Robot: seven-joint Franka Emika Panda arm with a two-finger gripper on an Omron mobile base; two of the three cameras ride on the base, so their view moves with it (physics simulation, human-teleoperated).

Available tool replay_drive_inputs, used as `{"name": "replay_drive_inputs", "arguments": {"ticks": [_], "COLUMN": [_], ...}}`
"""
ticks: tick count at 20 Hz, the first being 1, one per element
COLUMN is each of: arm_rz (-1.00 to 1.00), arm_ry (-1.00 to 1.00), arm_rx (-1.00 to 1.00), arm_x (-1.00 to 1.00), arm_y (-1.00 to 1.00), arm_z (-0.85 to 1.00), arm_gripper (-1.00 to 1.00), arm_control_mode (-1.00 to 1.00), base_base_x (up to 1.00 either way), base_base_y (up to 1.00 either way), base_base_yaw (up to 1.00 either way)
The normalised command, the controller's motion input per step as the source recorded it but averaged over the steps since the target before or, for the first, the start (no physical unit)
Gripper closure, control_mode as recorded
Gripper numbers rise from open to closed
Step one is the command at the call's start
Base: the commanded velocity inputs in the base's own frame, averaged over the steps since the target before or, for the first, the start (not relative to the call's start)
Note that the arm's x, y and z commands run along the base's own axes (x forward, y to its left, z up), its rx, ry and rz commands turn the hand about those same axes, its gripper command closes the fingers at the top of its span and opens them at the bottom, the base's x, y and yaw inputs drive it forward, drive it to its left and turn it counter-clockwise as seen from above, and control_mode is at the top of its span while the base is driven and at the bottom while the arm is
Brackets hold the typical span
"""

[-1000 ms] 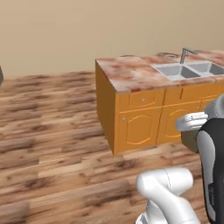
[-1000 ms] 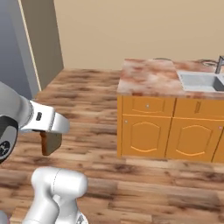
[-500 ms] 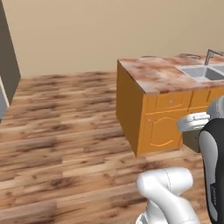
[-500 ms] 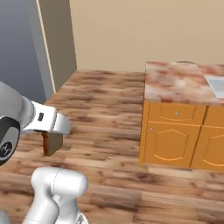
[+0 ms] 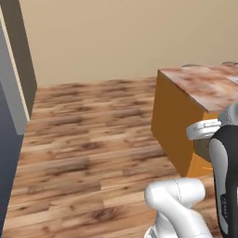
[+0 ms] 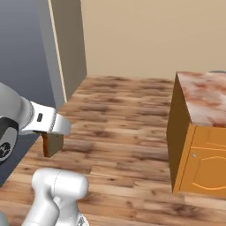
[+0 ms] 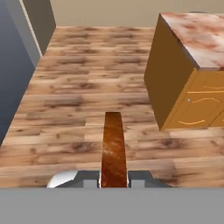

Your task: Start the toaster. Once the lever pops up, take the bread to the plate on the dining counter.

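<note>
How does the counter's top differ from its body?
The counter's top is pink-and-rust marbled stone, lying flat; the body below it is plain orange wood, standing upright. The top has a sink set into it, while the body's front carries panelled doors with curved grooves. Both end at the same near corner.

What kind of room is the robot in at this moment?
Probably a home kitchen: the dining counter with a marbled stone top and orange wooden cabinet doors stands on a wooden plank floor, and the gripper carries the bread, a slice seen edge-on.
</note>
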Motion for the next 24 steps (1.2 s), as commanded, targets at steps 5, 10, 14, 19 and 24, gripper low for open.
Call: {"name": "replay_drive_inputs", "arguments": {"ticks": [5, 10, 14, 19, 24], "arm_rz": [0.00, 0.00, 0.00, 0.00, 0.00], "arm_ry": [0.00, 0.00, 0.00, 0.00, 0.00], "arm_rx": [0.00, 0.00, 0.00, 0.00, 0.00], "arm_x": [0.00, 0.00, 0.00, 0.00, 0.00], "arm_y": [0.00, 0.00, 0.00, 0.00, 0.00], "arm_z": [0.00, 0.00, 0.00, 0.00, 0.00], "arm_gripper": [1.00, 1.00, 1.00, 1.00, 1.00], "arm_control_mode": [1.00, 1.00, 1.00, 1.00, 1.00], "base_base_x": [0.99, 1.00, 1.00, 1.00, 1.00], "base_base_y": [0.40, 0.03, 0.02, 0.15, 0.23], "base_base_yaw": [-0.04, -0.05, -0.06, -0.03, -0.01]}}
